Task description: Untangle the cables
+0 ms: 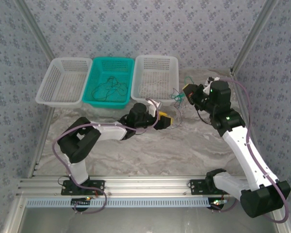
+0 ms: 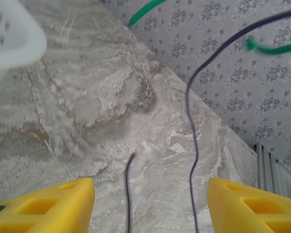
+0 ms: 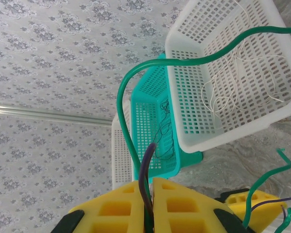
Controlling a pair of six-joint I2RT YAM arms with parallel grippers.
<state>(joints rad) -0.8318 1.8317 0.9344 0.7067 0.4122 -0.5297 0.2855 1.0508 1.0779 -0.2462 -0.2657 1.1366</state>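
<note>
Right fingers (image 3: pixel 121 206) clamped on the cables (image 1: pixel 176 98), left fingers (image 2: pixel 53 204) apart just beside them.
I saw my right fingers pressed together on a green strand (image 3: pixel 120 107) and a purple strand (image 3: pixel 144 167), the pinch itself hidden between them. My left fingers gripped nothing; a dark strand (image 2: pixel 191 126) ran between them above the tabletop (image 2: pixel 102 107), cut off at the frame's bottom. From above, the strands beside the white basket (image 1: pixel 157 73) were too thin to trace.
</note>
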